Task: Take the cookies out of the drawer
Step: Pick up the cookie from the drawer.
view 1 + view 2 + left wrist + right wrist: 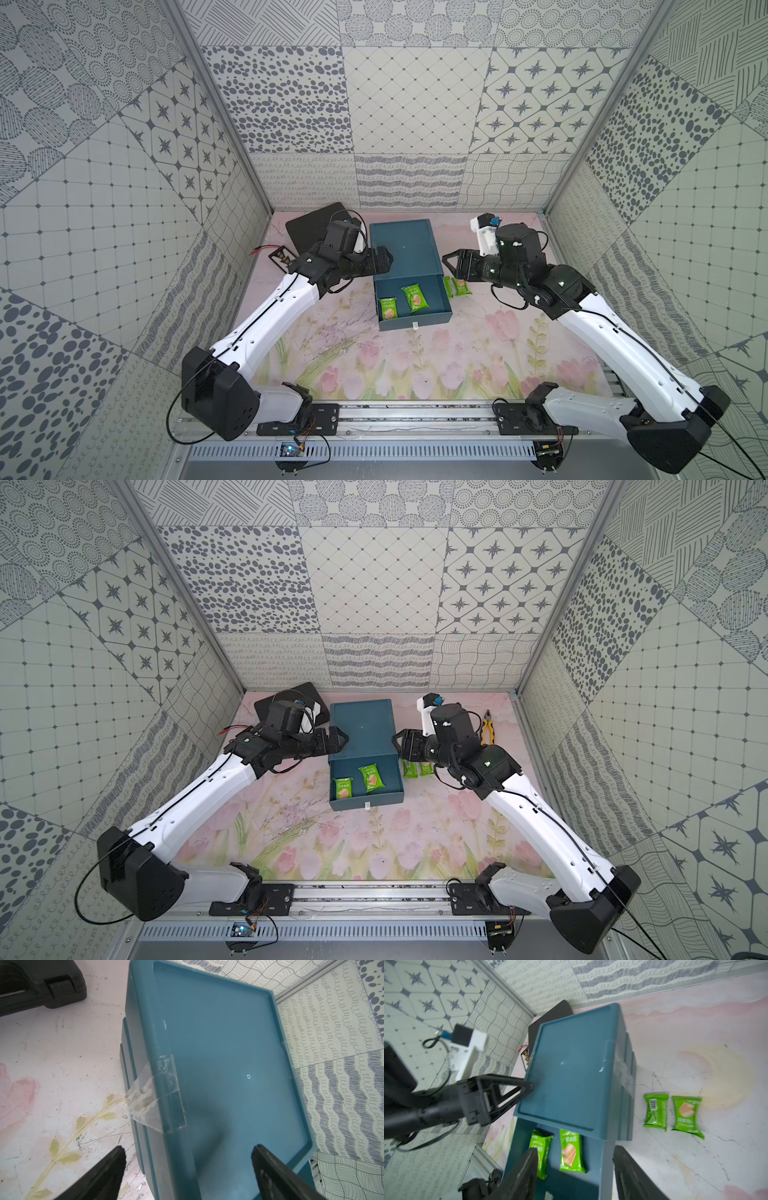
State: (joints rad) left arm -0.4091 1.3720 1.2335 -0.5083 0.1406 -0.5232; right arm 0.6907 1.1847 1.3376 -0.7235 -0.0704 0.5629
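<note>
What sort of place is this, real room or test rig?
Probably a robot test cell, not a home: patterned panel walls box in a floral-print tabletop, and the left arm and right arm mount on an aluminium rail at the front.

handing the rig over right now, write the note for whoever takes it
Left gripper: open, empty, at the left edge of the teal plastic drawer box.
Right gripper: open, empty, beside the box's right side.
Done: drawer pulled open; two green rectangular cookie packets lie on the floral table mat, right of the box.
Left to do: two more green packets lie in the drawer; lift them out.
</note>
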